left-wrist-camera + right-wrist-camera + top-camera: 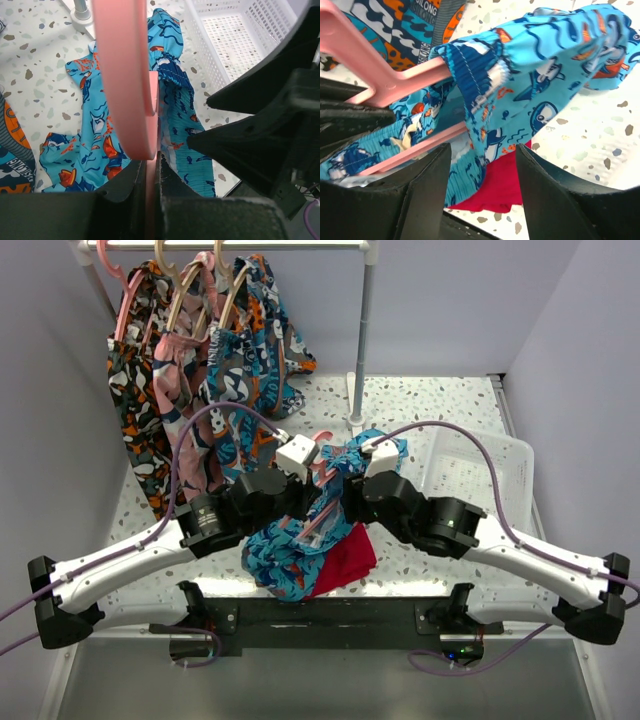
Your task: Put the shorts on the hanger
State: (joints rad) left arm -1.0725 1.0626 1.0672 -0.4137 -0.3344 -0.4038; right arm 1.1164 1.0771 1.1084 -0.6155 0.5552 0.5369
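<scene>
My left gripper (150, 172) pinched the hanger (120, 75); my right gripper (483, 155) stood wide around the shorts (540, 65), waistband partly threaded on the hanger's arm. Judged best: ease fabric along slowly, hanger held level.

We've got the left gripper (150, 172) pinched on the pink hanger (127, 75), which runs straight up the view. Blue shorts (175, 100) hang from it above the speckled worktop (35, 65), white basket (235, 35) top right.
</scene>
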